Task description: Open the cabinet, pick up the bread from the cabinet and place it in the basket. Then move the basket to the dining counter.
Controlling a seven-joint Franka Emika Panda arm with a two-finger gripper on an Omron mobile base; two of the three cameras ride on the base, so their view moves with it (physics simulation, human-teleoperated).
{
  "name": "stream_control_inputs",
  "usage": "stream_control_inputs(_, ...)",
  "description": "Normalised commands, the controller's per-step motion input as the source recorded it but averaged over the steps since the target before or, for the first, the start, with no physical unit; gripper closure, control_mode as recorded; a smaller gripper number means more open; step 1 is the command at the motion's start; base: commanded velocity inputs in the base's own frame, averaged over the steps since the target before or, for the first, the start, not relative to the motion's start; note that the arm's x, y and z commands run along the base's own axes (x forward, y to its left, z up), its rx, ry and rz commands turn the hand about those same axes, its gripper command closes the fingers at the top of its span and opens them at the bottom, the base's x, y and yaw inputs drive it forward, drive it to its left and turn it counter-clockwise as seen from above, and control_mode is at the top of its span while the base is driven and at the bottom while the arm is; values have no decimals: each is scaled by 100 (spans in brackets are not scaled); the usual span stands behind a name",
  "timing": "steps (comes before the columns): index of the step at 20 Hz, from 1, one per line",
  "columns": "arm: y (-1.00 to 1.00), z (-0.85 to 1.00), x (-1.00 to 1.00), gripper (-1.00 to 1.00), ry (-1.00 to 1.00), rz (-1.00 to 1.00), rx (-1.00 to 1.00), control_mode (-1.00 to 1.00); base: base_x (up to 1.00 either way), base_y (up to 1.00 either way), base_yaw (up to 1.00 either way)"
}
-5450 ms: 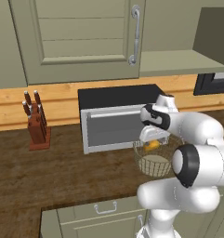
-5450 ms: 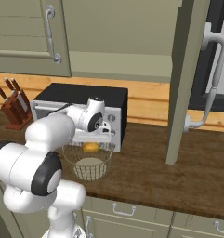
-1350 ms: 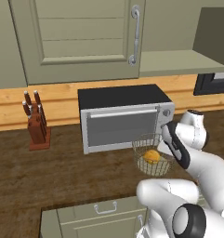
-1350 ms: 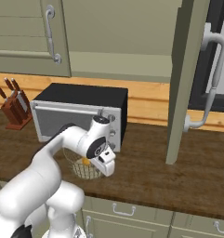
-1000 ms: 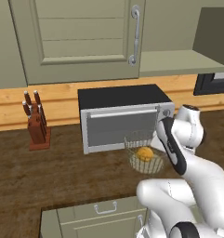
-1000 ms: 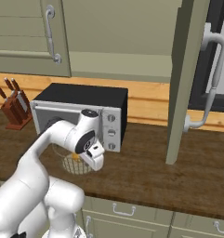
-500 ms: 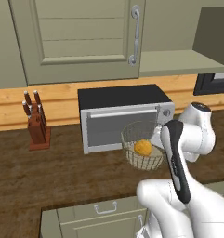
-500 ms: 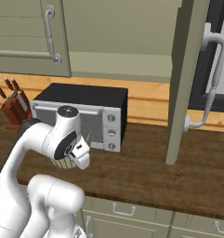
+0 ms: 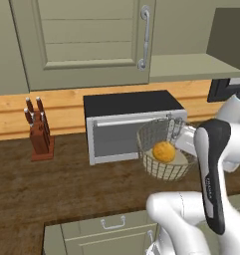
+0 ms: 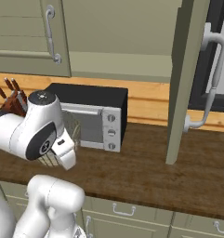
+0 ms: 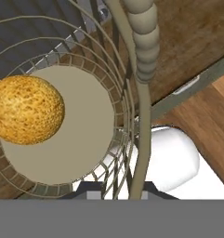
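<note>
The bread (image 9: 163, 151) is seen lying inside the basket (image 9: 161, 168), on its pale disc bottom, off toward one side against the mesh wall. The basket is held raised above the dark wooden bench (image 9: 52, 189), tilted, just in front of the toaster oven (image 9: 126, 127). Its wire rim is gripped by the pincer (image 11: 118, 188), whose fingertips are drawn narrow around the rim at the side nearest the arm. A knife block (image 9: 39, 134) is seen standing well to the left of the oven. The cabinet (image 10: 190, 74) is found to the right with its door swung open.
</note>
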Motion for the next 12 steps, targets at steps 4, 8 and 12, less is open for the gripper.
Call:
stream_control_inputs(4, -12, 98, -92, 100, 0, -4, 0, -100, 0, 0, 0)
stream_control_inputs(8, -18, 63, -44, 100, 0, -3, -1, -100, 0, 0, 0)
stream_control_inputs(12, -23, 3, 3, 100, 11, -5, 0, -100, 0, 0, 0)
